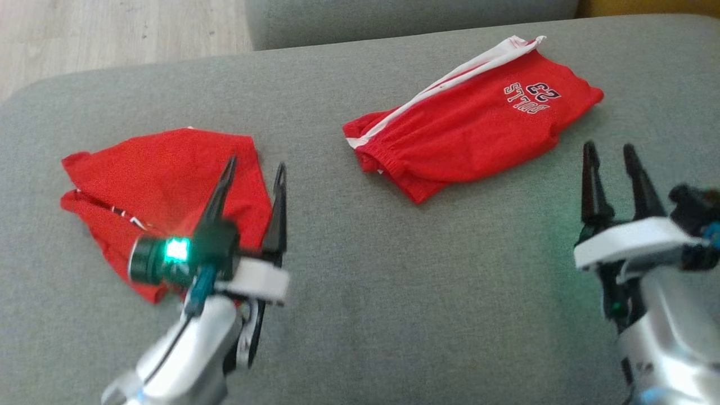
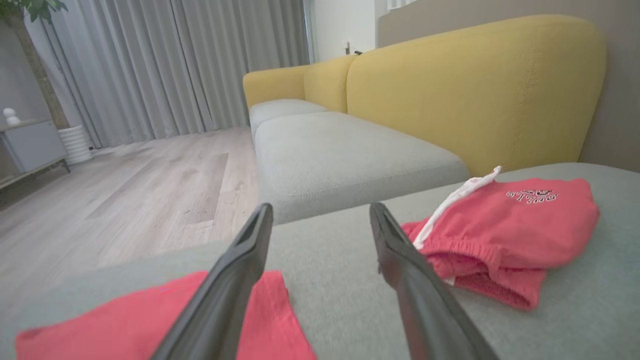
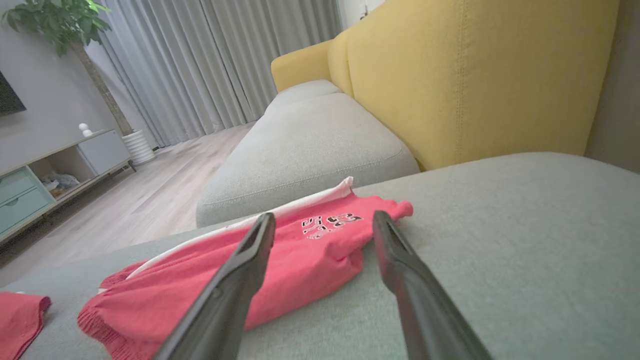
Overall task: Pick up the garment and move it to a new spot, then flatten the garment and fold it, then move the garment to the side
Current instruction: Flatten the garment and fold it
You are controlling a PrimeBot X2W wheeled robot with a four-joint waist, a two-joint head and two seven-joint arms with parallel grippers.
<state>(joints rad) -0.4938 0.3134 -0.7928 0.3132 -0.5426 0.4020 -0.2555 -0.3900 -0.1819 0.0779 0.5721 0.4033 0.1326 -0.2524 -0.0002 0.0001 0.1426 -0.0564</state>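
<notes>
Over the red garment (image 1: 152, 169), left end effector (image 1: 256, 163) hangs released; right end effector (image 1: 608, 146), released, near shorts (image 1: 467, 129).

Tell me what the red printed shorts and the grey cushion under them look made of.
Red shorts with white side stripe: soft matte knit fabric, probably; gathered elastic waistband, limp folds. Grey seat cushion: matte woven upholstery cloth, judging by its fine speckled texture.
</notes>
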